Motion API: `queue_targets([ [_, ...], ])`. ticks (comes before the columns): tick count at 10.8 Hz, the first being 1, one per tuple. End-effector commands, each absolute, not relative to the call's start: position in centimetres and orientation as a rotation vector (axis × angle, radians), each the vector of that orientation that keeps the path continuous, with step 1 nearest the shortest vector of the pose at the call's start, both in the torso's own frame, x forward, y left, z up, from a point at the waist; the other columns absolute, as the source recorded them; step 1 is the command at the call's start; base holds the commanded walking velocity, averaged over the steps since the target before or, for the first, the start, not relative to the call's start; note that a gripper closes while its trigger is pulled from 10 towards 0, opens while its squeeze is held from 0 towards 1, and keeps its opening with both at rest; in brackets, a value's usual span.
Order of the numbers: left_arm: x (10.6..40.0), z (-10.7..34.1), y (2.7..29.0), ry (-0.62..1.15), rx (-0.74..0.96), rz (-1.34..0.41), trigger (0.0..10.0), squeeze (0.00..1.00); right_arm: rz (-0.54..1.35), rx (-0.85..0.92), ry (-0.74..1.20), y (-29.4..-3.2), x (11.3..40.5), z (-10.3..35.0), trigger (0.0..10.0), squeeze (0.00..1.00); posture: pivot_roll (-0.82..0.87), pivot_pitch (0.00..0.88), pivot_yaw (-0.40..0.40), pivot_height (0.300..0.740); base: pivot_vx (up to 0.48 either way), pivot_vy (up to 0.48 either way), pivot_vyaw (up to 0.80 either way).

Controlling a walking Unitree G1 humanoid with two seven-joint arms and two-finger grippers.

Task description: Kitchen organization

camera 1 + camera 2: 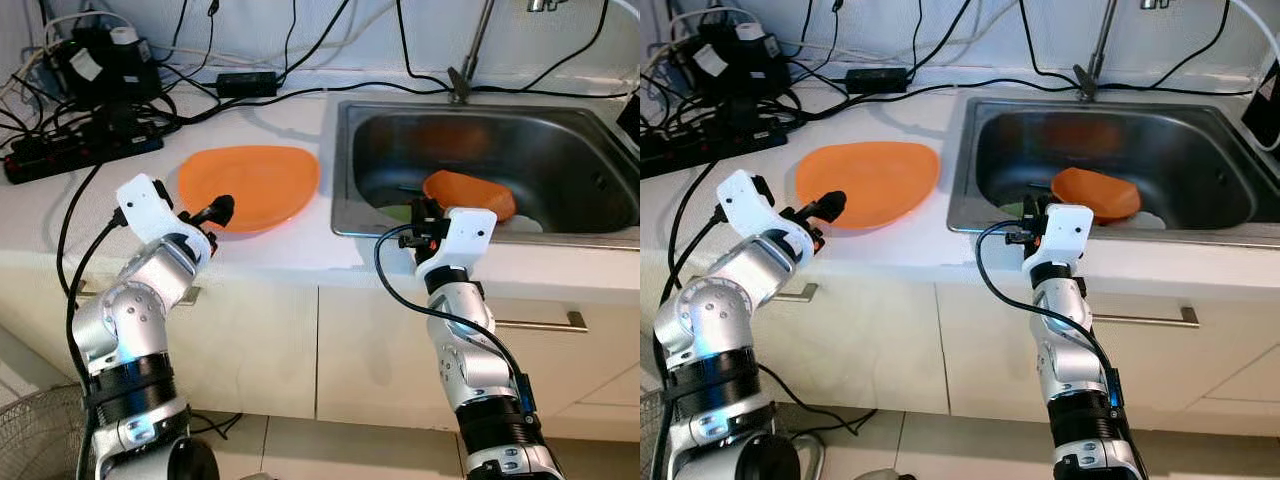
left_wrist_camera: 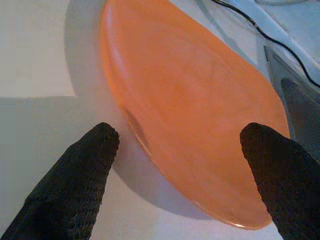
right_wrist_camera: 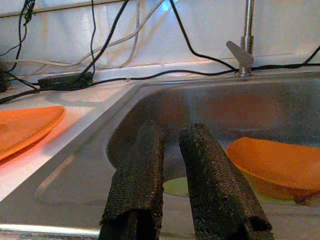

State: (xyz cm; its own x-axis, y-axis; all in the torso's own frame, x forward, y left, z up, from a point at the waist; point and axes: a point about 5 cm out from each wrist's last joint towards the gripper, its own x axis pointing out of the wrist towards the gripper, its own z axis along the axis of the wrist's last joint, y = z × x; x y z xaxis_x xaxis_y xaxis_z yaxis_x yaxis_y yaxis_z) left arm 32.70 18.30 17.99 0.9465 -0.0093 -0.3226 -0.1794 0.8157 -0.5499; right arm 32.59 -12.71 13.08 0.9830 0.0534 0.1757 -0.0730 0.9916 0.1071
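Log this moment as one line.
left gripper: open, at plate rim | right gripper: slightly open, above sink edge | bowl: in sink

Bare counter [image 1: 270, 250] lies open between the orange plate [image 1: 250, 183] and the sink [image 1: 345, 165]. My left gripper [image 1: 218, 211] straddles the plate's near rim unobstructed. Behind the plate, cables [image 1: 200, 95] and a power strip [image 1: 80, 155] crowd the wall side.
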Motion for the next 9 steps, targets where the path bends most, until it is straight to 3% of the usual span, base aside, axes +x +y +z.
queue_targets([
  [1, 32.9, 18.2, 18.1, 0.338, -0.629, 0.095, 10.0, 0.00, 0.065, 0.121, -0.172, -12.6, 32.8, 13.2, 10.0, 0.00, 0.11, 0.000, 0.046, 0.740, 0.000, 0.000, 0.00],
  [9, 33.9, 17.7, 16.1, 0.427, -0.690, 0.067, 10.0, 0.00, 0.068, 0.123, -0.174, -12.4, 32.8, 13.3, 10.0, 0.00, 0.09, 0.000, 0.054, 0.740, 0.000, 0.000, 0.00],
])
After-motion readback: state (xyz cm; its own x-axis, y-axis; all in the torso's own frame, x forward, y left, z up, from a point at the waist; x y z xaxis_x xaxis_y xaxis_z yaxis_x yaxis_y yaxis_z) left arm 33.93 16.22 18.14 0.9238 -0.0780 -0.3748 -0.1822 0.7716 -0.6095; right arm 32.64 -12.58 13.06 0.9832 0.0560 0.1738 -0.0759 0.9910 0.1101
